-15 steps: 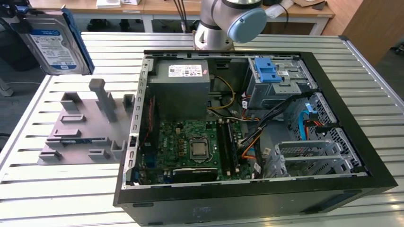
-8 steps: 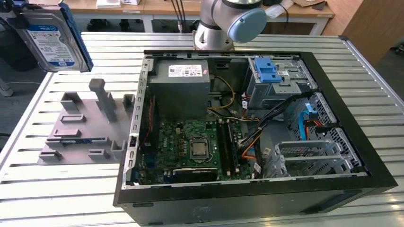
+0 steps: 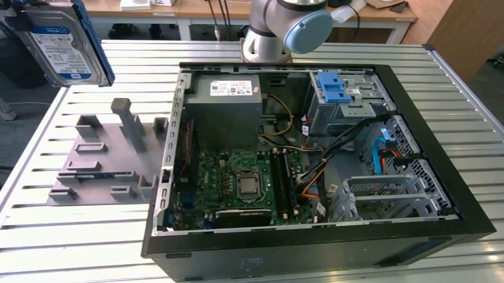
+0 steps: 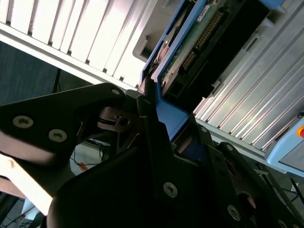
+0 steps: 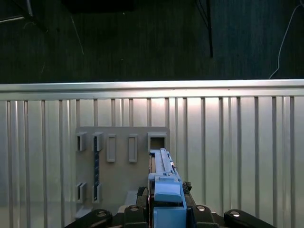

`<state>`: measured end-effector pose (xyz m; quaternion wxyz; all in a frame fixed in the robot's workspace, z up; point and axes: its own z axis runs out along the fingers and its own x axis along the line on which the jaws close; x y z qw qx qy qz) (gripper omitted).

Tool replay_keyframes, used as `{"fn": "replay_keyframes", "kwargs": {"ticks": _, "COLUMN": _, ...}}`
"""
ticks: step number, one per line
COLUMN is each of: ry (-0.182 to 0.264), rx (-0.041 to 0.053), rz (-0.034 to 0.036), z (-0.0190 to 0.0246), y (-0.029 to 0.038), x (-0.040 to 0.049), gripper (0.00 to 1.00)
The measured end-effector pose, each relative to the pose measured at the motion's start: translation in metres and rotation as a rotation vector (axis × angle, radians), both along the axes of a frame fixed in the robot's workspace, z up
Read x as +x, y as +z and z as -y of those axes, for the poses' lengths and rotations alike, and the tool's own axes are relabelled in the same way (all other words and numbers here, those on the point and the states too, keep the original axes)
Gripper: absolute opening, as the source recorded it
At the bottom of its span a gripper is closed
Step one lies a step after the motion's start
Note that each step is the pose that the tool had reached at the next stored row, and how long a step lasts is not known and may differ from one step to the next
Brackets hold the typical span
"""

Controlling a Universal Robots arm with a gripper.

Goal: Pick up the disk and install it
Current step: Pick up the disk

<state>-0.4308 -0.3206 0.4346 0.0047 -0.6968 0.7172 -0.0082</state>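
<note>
The disk [image 3: 63,41], a silver hard drive with a white-and-blue label and blue rails, hangs high above the table at the exterior view's far left, over the grey holder block [image 3: 102,159]. My gripper [image 4: 161,123] is shut on the disk's blue rail end. In the second wrist view the black fingers [image 4: 152,142] clamp the blue rail, and the disk's circuit-board side [image 4: 199,33] extends beyond them. In the first wrist view the disk [image 5: 164,175] shows edge-on above the grey holder block [image 5: 121,161], with my gripper [image 5: 166,213] around its near end.
The open computer case [image 3: 441,236] lies on the slatted metal table [image 3: 47,247], to the exterior view's right of the holder block. Inside it are a grey power supply [image 3: 228,94], the motherboard [image 3: 244,183] and a drive cage with a blue latch [image 3: 334,88]. The arm's base [image 3: 275,29] stands behind the case.
</note>
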Motion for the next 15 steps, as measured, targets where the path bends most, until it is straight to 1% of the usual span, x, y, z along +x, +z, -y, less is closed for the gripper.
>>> {"fn": "replay_keyframes", "kwargs": {"ticks": 15, "ry": 0.0, "rx": 0.0, "rz": 0.0005, "z": 0.0, "y": 0.0177, "x": 0.0, "gripper": 0.36}}
